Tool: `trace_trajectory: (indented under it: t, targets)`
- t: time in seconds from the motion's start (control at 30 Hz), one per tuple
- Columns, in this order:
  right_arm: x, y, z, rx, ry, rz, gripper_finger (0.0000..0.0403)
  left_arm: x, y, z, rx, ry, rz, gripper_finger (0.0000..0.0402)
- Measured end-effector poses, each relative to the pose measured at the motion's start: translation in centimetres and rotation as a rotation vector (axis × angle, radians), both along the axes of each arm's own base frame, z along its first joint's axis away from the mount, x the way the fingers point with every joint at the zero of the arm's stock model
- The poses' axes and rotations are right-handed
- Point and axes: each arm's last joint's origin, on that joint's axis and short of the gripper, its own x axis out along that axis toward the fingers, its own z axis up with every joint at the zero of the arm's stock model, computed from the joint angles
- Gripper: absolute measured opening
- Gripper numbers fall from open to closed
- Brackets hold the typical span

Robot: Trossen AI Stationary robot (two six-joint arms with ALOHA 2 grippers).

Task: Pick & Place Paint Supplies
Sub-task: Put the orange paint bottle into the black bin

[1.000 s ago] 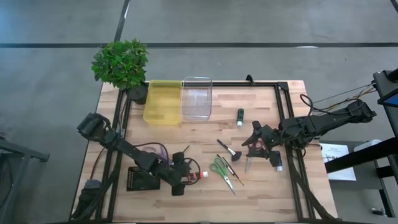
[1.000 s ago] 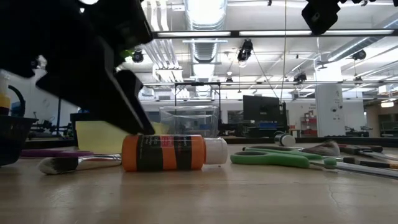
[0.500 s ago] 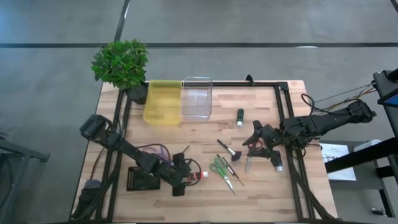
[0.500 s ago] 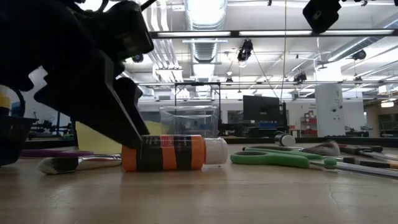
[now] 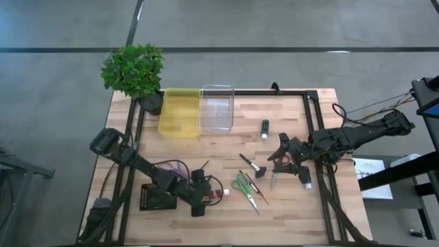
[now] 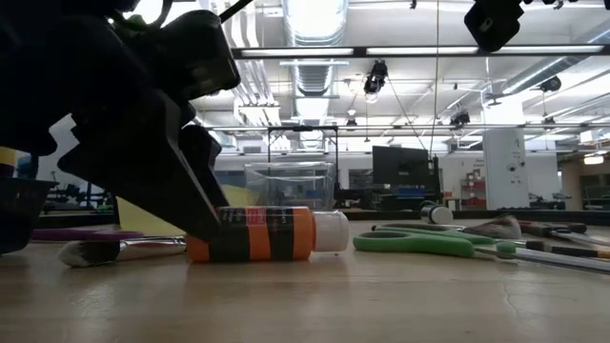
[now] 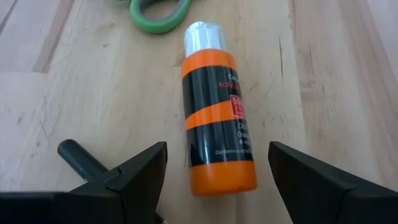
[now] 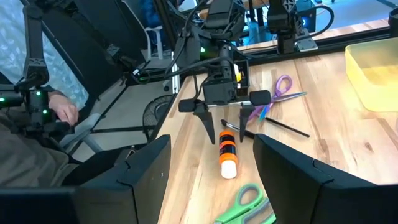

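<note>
Lowered further since before, my left gripper (image 7: 217, 163) straddles the orange paint bottle (image 7: 217, 124), fingers spread wide, ready to close.

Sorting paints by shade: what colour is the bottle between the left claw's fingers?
Orange paint bottle with black bands, white cap; clearest in the left wrist view.

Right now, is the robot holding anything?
No, nothing yet. The left gripper is open around the orange paint bottle, which lies on the table. The right gripper is open and empty.
</note>
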Motion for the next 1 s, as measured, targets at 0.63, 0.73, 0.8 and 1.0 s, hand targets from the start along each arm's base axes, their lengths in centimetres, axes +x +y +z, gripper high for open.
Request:
trace_trajectory:
  t: [0.63, 0.73, 0.8, 1.0]
  targets:
    - [0.0, 0.0, 0.0, -0.001, 0.002, 0.0, 0.0228, 1.1, 0.5, 0.7, 0.026, -0.07, -0.013, 0.0289]
    - [0.0, 0.0, 0.0, -0.002, 0.002, 0.0, 0.0228, 1.2, 0.6, 0.7, 0.027, -0.071, -0.011, 0.0289]
    - [0.0, 0.0, 0.0, -0.003, 0.002, 0.0, 0.0228, 1.2, 0.6, 0.7, 0.023, -0.079, -0.011, 0.0289]
    - [0.0, 0.0, 0.0, -0.004, 0.001, 0.001, 0.0228, 1.6, 0.5, 1.1, 0.009, -0.11, -0.022, 0.0289]
